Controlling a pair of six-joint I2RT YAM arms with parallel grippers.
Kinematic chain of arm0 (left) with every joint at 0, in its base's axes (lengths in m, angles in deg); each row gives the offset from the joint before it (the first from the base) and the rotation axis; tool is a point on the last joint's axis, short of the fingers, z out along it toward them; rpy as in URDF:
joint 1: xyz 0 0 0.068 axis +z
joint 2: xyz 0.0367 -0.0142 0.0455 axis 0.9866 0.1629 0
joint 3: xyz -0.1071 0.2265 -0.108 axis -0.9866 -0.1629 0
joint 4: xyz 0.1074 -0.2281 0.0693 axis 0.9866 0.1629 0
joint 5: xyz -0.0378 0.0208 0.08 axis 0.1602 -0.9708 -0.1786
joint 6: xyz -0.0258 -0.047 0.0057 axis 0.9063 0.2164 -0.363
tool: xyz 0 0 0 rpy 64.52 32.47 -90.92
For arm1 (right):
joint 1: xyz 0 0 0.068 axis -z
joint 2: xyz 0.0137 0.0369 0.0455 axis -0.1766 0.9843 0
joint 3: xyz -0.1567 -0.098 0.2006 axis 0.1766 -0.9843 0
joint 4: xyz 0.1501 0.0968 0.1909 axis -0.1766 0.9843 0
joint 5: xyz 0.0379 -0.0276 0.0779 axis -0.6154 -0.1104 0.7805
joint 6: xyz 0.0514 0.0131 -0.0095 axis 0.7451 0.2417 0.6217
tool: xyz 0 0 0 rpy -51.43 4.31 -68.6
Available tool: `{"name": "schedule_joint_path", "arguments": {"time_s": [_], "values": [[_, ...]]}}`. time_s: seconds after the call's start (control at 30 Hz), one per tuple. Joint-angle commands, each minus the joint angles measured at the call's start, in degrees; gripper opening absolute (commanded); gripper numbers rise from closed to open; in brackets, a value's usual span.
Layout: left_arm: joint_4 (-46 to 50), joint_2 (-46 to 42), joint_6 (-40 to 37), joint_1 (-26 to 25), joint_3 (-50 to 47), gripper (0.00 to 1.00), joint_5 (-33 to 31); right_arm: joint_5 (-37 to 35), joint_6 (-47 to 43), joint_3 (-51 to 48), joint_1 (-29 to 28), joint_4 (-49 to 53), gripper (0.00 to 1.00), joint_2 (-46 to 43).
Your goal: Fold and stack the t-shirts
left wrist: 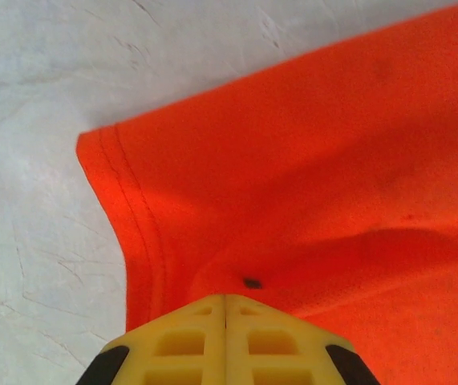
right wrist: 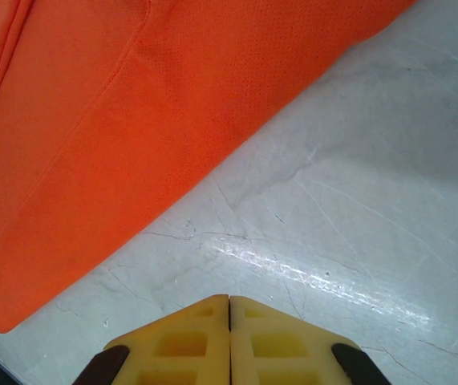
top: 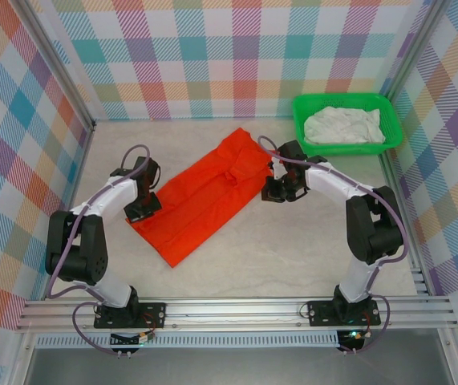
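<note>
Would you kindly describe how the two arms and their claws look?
The left arm and right arm share black joint housings, white link covers and a looping purple cable. The left claw and right claw have yellow plastic fingers with rectangular recesses, flanked by black parts.

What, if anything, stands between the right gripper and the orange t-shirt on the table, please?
Nothing visible does. The right gripper, jaws shut, is over bare table just beside the long edge of the orange t-shirt, and only that marbled surface lies between its fingertips and the cloth.
</note>
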Motion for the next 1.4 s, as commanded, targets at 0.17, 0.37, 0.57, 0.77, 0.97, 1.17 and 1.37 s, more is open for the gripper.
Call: {"name": "schedule_joint_path", "arguments": {"time_s": [0.17,0.37,0.57,0.77,0.97,1.17,1.37], "values": [[-0.1,-3.2,1.2,-5.3,-2.6,0.05,0.8,2.0,0.8,-1.7,-0.4,-0.9,0.08,-1.6],[-1.2,-3.7,1.6,-5.4,-4.6,0.04,-0.2,2.5,0.7,-1.8,-0.6,-0.8,0.08,-1.5],[6.9,-10.1,1.0,-5.2,2.6,0.07,-5.1,2.4,0.5,-1.2,-0.6,-0.5,0.08,-1.9],[8.9,-8.4,-0.4,3.2,5.4,0.10,-4.4,3.2,0.9,-0.7,-0.9,-0.9,0.08,-1.2],[2.4,0.8,-2.6,6.8,3.5,0.01,1.1,3.7,1.4,0.7,-1.6,-1.2,0.08,0.4],[-0.9,0.5,-1.0,4.1,0.0,0.00,4.2,4.0,2.3,2.1,-2.9,-2.0,0.08,3.0],[-0.2,-2.2,2.0,-0.2,-5.0,0.00,2.3,4.5,3.2,4.4,-4.6,-2.2,0.08,6.1]]}}
